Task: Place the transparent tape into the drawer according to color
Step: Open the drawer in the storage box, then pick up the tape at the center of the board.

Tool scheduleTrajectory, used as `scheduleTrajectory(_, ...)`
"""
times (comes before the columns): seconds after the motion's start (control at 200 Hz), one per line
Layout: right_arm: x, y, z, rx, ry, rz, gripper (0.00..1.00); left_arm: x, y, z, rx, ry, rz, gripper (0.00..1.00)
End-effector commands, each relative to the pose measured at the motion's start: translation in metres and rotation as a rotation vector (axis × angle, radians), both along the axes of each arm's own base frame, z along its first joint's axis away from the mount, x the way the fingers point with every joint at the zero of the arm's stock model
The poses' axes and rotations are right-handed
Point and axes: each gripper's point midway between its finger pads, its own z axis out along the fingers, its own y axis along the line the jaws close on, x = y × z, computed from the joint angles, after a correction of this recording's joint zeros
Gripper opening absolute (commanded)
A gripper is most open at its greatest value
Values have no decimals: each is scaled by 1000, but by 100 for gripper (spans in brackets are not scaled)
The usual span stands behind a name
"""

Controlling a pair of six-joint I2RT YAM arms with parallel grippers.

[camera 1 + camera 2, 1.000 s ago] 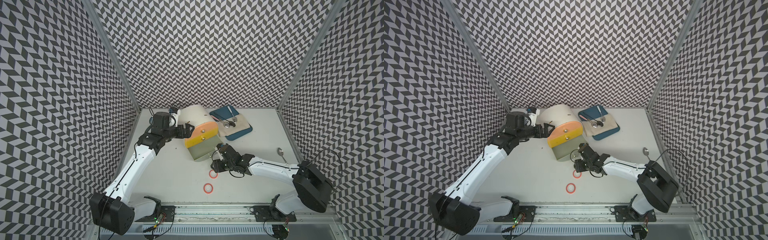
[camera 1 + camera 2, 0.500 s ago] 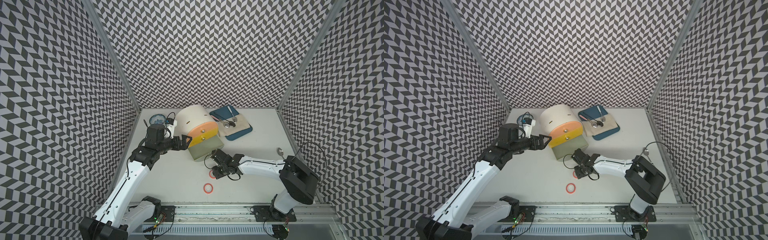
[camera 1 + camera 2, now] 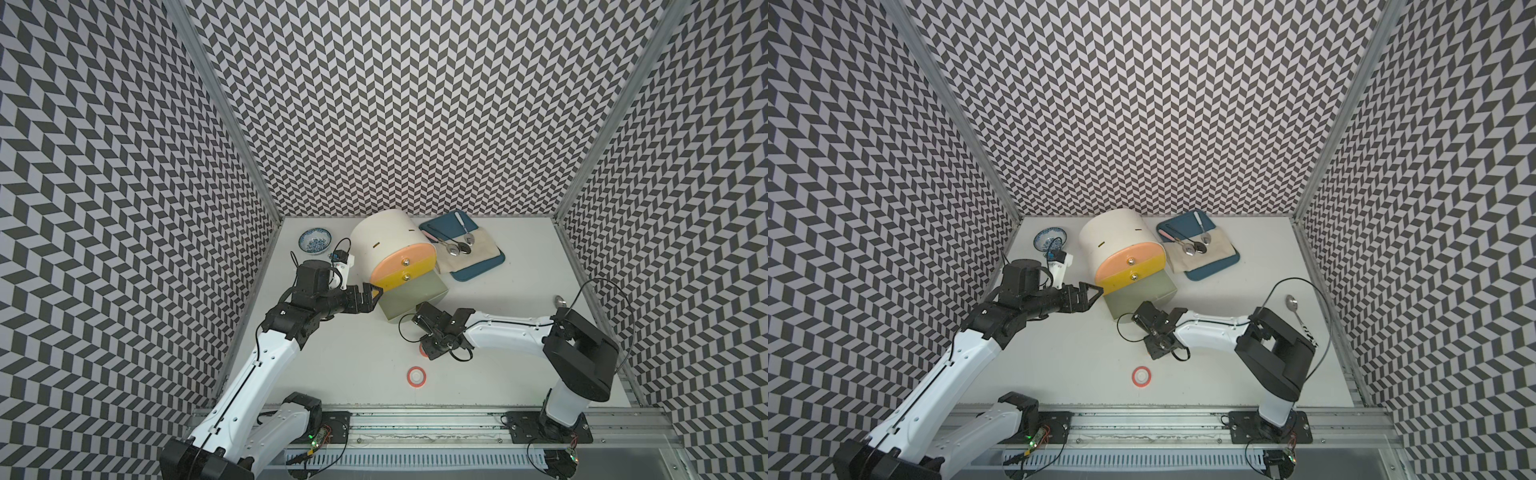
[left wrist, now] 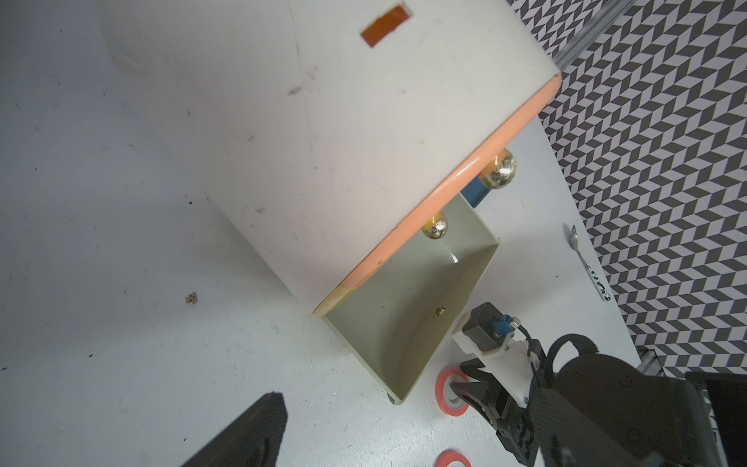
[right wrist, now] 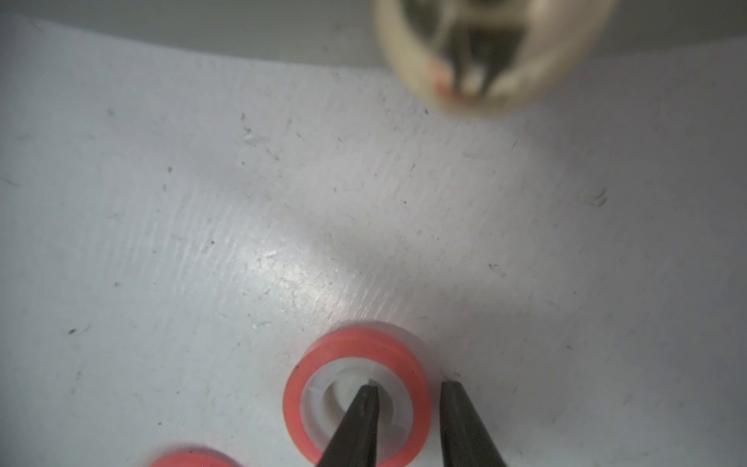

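Tip for this grab: right claw (image 5: pixel 408 384) narrow, straddling the wall of the red tape ring (image 5: pixel 351 343) lying flat on the counter (image 5: pixel 283 202), about 6 o'clock from the open green drawer (image 3: pixel 411 299). Can't tell if pinched yet. Squeeze fully, then lift straight up, no dragging. Left claw (image 3: pixel 371 296) gaping wide, empty, at 7 o'clock of the cabinet (image 3: pixel 386 241).

Right wrist view: the right gripper (image 5: pixel 408 390) straddles the wall of a red tape ring (image 5: pixel 355 343); whether the jaws actually pinch it cannot be told. A second red tape ring (image 5: pixel 190 459) is cut off by the frame edge. The drawer knob (image 5: pixel 493 52) is blurred. In both top views the gripper hides nearly all of the straddled ring.
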Motion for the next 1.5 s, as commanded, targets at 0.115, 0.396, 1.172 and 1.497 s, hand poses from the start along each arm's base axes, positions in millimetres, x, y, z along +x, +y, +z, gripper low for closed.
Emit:
scheduleTrajectory(0.115,-26,-18,-33,-118,115,51,13,-9,1,-4,1,3,-22,100)
scheduleTrajectory(0.396,-21,-13,-24,-111,96,52,0,-14,2,-4,-5,6,-23,100)
scheduleTrajectory(1.172,4,8,74,90,-46,-18,0,-32,5,-18,-42,58,-5,100)
scheduleTrajectory(1.497,43,14,134,186,-159,-84,0,-45,3,-32,-89,99,-4,100)
